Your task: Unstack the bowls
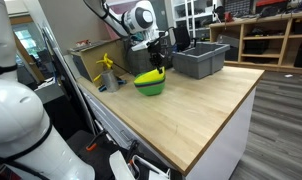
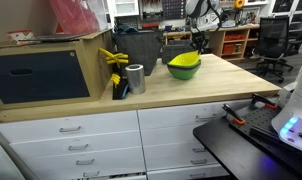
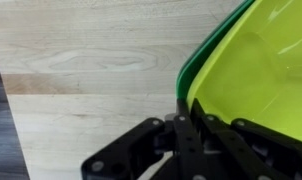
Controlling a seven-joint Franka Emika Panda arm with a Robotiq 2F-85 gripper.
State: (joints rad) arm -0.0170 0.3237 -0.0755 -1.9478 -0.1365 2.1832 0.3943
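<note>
A yellow bowl [image 1: 148, 76] sits nested inside a green bowl [image 1: 151, 90] on the wooden table [image 1: 191, 110]. In both exterior views the stack looks tilted. It also shows in an exterior view as yellow [image 2: 184, 62] over green [image 2: 184, 73]. In the wrist view the yellow bowl [image 3: 256, 70] fills the right side, with the green rim [image 3: 191, 70] just outside it. My gripper [image 3: 189, 112] is shut on the rim of the stack, one finger inside the yellow bowl. I cannot tell if the green rim is also pinched. The dark blue-purple bowl is hidden.
A grey rectangular bin [image 1: 201, 58] stands behind the bowls and also shows in an exterior view [image 2: 141, 50]. A silver can [image 2: 136, 78] and a yellow object [image 2: 116, 60] stand near the table's back corner. A cardboard box [image 2: 51, 70] borders the table.
</note>
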